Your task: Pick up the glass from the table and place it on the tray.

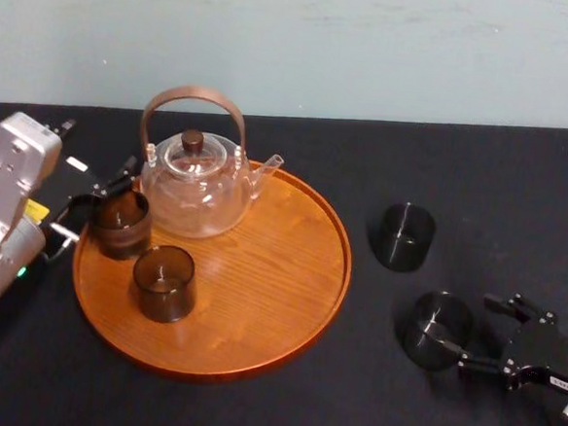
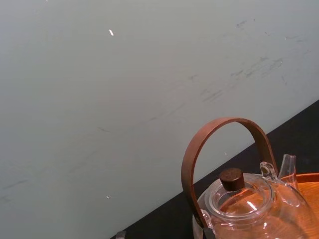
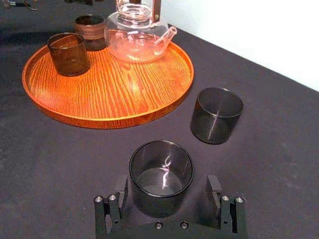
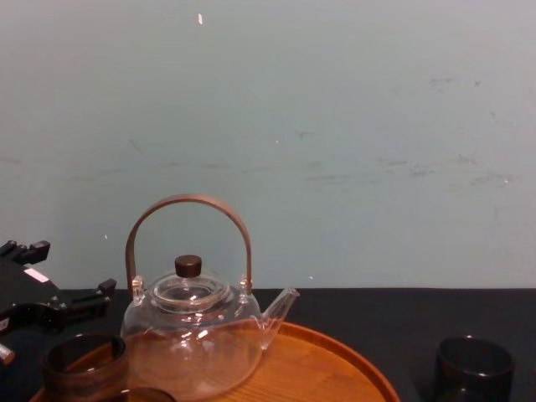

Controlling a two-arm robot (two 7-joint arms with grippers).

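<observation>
A dark glass (image 1: 437,329) (image 3: 161,172) stands upright on the black table (image 1: 492,169), to the right of the round wooden tray (image 1: 268,300) (image 3: 114,89). My right gripper (image 1: 463,331) (image 3: 167,182) is open, with one finger on each side of this glass. A second dark glass (image 1: 401,236) (image 3: 216,115) stands on the table a little farther back, nearer the tray's rim. At the tray's left edge my left gripper (image 1: 100,200) (image 4: 63,272) holds its fingers apart beside a brown glass (image 1: 119,223).
On the tray stand a clear glass teapot (image 1: 196,183) (image 4: 197,335) with a brown arched handle, the brown glass at the left rim and another brown glass (image 1: 165,283) at the front. A pale wall rises behind the table.
</observation>
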